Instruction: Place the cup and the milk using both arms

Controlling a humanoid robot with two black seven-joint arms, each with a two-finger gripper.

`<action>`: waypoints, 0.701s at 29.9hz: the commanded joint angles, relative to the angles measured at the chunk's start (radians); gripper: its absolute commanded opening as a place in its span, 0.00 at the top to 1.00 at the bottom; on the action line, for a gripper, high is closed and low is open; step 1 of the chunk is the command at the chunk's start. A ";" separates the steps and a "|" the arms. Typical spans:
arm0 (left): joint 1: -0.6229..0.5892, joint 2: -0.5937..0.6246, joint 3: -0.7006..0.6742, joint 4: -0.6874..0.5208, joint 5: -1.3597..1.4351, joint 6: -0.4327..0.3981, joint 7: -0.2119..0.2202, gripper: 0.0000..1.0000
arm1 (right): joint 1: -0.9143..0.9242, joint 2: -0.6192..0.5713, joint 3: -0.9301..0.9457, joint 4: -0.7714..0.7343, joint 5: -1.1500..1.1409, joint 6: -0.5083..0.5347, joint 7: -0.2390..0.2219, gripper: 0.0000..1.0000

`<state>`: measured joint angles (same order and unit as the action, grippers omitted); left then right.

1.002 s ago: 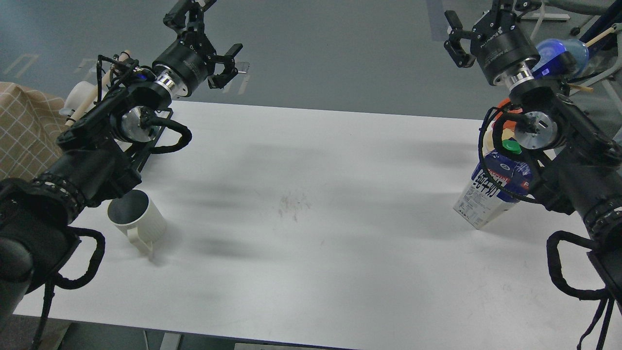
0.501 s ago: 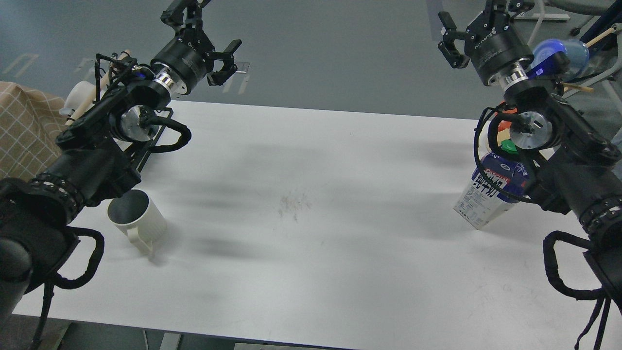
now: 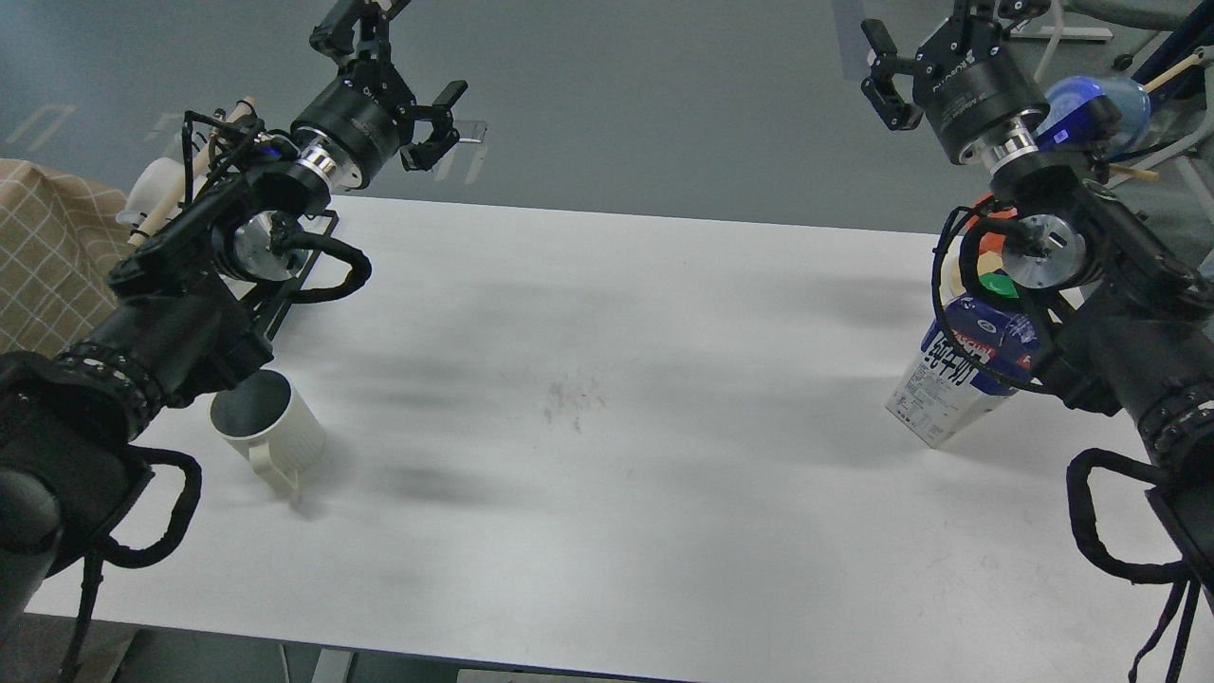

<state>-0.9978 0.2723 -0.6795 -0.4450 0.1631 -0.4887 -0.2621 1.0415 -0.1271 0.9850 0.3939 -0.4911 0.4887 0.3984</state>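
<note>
The cup [image 3: 270,432], a cream-white ribbed mug with a dark inside, stands on the white table [image 3: 607,446] at the near left, handle toward me, partly under my left forearm. The milk [image 3: 953,379], a blue and white carton with a green cap, stands at the right edge, partly hidden by my right arm. My left gripper [image 3: 396,68] is open and empty, raised past the table's far left edge, well away from the cup. My right gripper [image 3: 934,36] is open and empty, raised past the far right edge, above and behind the milk.
A black wire rack [image 3: 299,270] and a white bottle [image 3: 156,185] sit at the far left. A checked cloth [image 3: 47,256] lies off the left edge. A light blue object [image 3: 1100,104] and an orange and colourful item [image 3: 986,249] are behind the carton.
Both grippers have shifted only slightly while staying raised and open. The cup and milk have not moved.
</note>
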 commanded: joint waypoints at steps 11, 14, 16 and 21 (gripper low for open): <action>-0.005 -0.013 0.005 0.000 0.003 0.000 0.007 0.01 | -0.003 0.001 -0.003 -0.003 -0.001 0.000 0.007 0.00; -0.008 -0.015 0.006 0.000 0.003 0.000 0.007 0.01 | -0.001 0.006 0.000 -0.006 0.000 0.000 0.017 0.00; -0.008 -0.015 0.006 0.000 0.007 0.000 0.007 0.01 | -0.001 0.009 0.000 -0.006 0.000 0.000 0.019 0.00; -0.012 -0.004 0.008 0.000 0.073 0.000 0.007 0.01 | -0.003 0.010 0.001 -0.004 0.000 0.000 0.019 0.00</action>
<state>-1.0082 0.2605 -0.6729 -0.4448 0.1952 -0.4887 -0.2546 1.0392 -0.1173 0.9847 0.3881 -0.4913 0.4887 0.4169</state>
